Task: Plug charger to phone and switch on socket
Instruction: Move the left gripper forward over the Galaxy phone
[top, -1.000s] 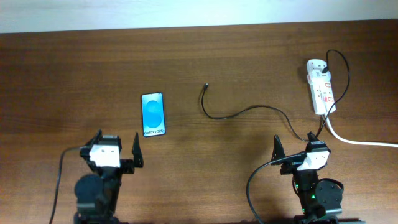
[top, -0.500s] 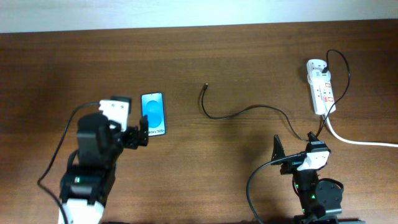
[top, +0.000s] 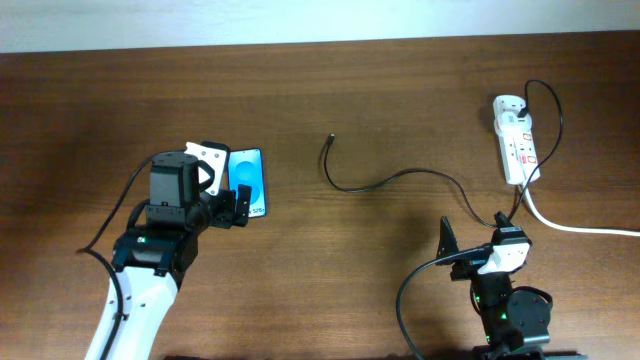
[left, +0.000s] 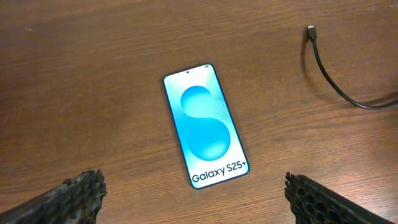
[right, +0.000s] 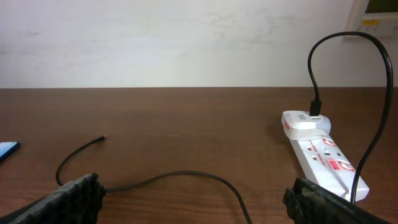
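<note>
We see the phone (left: 206, 124) lying flat, long axis near-to-far, Galaxy end near; left gripper (left: 196, 194) and right gripper (right: 193, 198) both spread apart, empty.

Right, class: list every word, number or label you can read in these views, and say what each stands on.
"Galaxy S25+": on the screen of the phone, left wrist view.
Red markings on the socket: too small to read.
Label on the wall panel, right wrist view: blurred, unreadable.
</note>
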